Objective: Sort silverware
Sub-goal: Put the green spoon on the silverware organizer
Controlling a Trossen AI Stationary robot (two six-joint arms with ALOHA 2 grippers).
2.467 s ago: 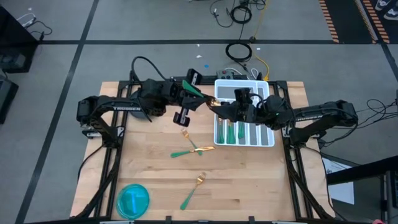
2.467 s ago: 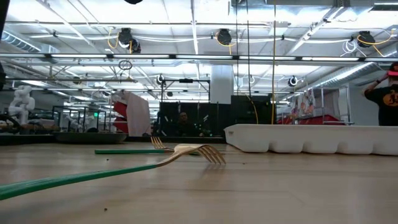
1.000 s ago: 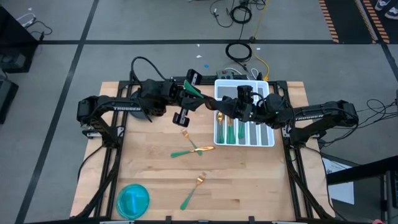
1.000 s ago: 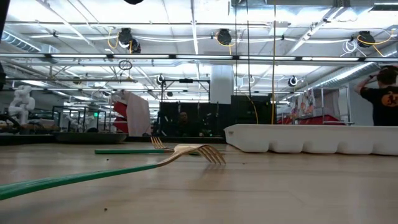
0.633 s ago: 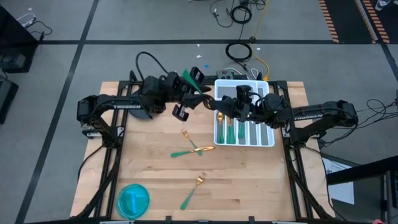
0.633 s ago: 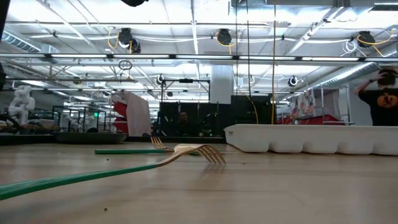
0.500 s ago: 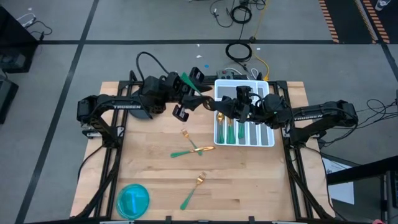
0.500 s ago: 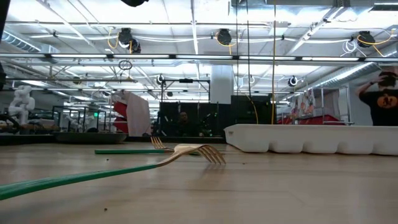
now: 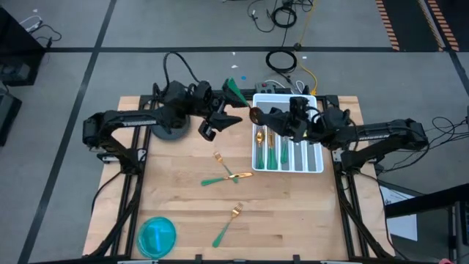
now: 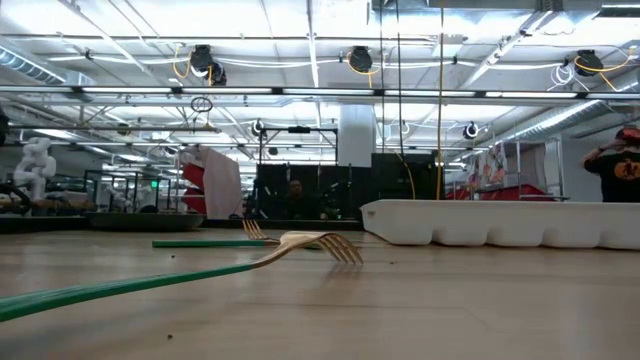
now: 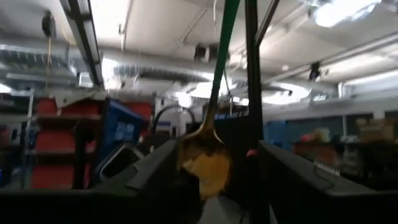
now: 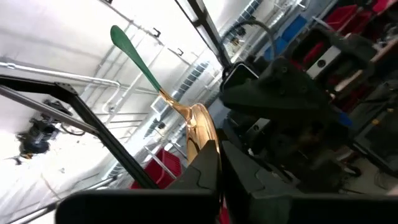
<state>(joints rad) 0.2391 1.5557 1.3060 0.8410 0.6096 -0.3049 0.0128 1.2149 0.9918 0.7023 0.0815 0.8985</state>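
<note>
A spoon with a gold bowl [image 9: 254, 115] and a slim green handle [image 9: 234, 87] hangs in the air by the far left corner of the white tray [image 9: 318, 167]. My right gripper [image 9: 261, 117] is shut on it. My left gripper [image 9: 222, 118] stands open just left of it. In the left wrist view its fingers [image 11: 152, 174] flank the spoon's bowl [image 11: 205, 163] with a gap on each side. Loose pieces lie flat on the wood: a crossed fork and knife, and one fork nearer [image 9: 228, 224]. My right gripper pinches the spoon's gold bowl [image 12: 198, 132] between its two fingers, coming from the table's right and slanting upward. The green handle [image 12: 134, 53] sticks out past the fingertips, up and toward the far left. The spoon is lifted clear of table and tray.
The tray's compartments hold several green-handled pieces [image 9: 272, 154]. A turquoise round plate [image 9: 157, 236] sits at the near left corner. In the low view a fork [image 10: 305, 243] lies close in front of the camera. Bare wood spreads at the near right.
My left gripper has opened, let go of the spoon's handle, rolled, and drawn back toward the table's far left. My right gripper keeps the bowl and has risen slightly. The spoon's handle now points more steeply toward the far edge.
</note>
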